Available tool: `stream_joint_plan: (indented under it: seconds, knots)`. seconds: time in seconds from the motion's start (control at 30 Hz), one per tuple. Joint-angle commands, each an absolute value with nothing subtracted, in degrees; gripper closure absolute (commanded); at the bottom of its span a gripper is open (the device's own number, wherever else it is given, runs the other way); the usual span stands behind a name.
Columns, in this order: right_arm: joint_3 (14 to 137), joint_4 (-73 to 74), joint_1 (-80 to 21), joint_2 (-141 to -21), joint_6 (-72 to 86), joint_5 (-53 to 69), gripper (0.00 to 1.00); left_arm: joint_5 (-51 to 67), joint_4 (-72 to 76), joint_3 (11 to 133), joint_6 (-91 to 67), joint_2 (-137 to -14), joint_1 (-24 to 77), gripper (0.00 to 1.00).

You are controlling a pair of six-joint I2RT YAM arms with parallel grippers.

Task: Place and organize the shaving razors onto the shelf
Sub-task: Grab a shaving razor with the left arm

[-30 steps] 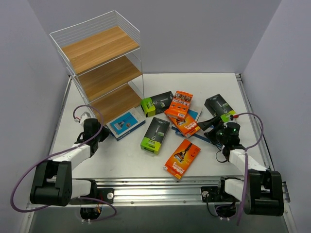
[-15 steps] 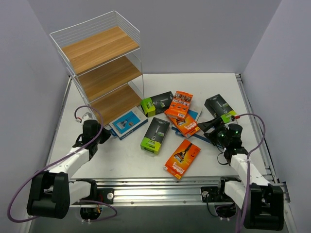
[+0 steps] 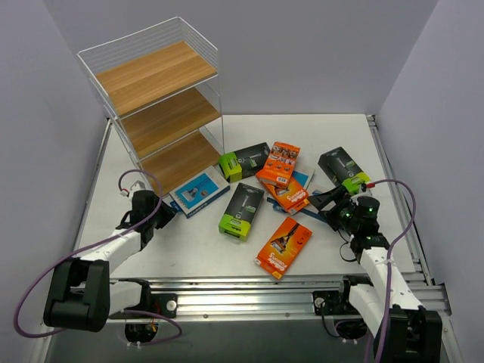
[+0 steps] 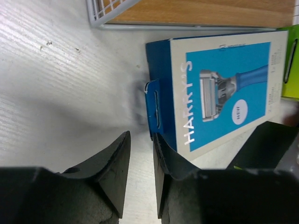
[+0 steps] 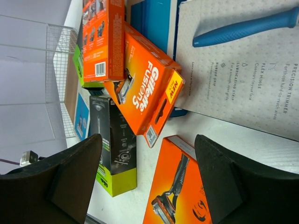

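As no razor pack yet sits on the shelf [image 3: 175, 160], the left claw [image 3: 161, 211] is the nearer of the two to the blue Harry's pack [image 3: 199, 191], which lies flat on the counter [image 3: 197, 246] just to the claw's right, close in front of the shelf's bottom tier. The pack's long axis runs roughly left to right, slightly skewed, and its hang tab [image 4: 154, 103] end faces the claw; in the left wrist view the tab sits just beyond the fingertips and a little to one side, not between them. The left arm reaches forward, low over the counter and angled right, its jaws narrowly parted with nothing in the gap. Well to the right, the right claw [image 3: 327, 200] faces left toward the heaped orange, black-and-green and blue packs, jaws wide and empty, with an orange Gillette Fusion pack [image 5: 145, 93] straight ahead. Taking the Harry's pack would probably call for a wider opening first.
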State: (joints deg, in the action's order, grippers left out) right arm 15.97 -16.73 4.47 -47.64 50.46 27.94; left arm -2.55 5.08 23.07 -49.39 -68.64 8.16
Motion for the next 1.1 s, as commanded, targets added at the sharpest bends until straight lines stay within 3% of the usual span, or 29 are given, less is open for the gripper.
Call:
stream_joint_plan:
  seconds: [0.0,0.63,0.93,1.07]
  knots:
    - [16.53,-17.04,4.75,-49.04,48.95,29.0,0.24,-2.99,9.49,24.43,-49.75,-70.83,8.26,0.67]
    - [15.21,-22.23,4.75,-55.37,47.55,27.86,0.24,-3.43,19.51,25.49,-48.87,-77.52,6.94,0.66]
    - [15.29,-21.01,4.75,-53.79,47.64,27.86,0.25,-2.37,20.48,26.02,-48.69,-76.91,6.33,0.97]
    - [15.12,-19.25,4.75,-50.99,48.16,27.86,0.25,-2.64,16.54,25.93,-49.04,-73.66,6.5,0.98]
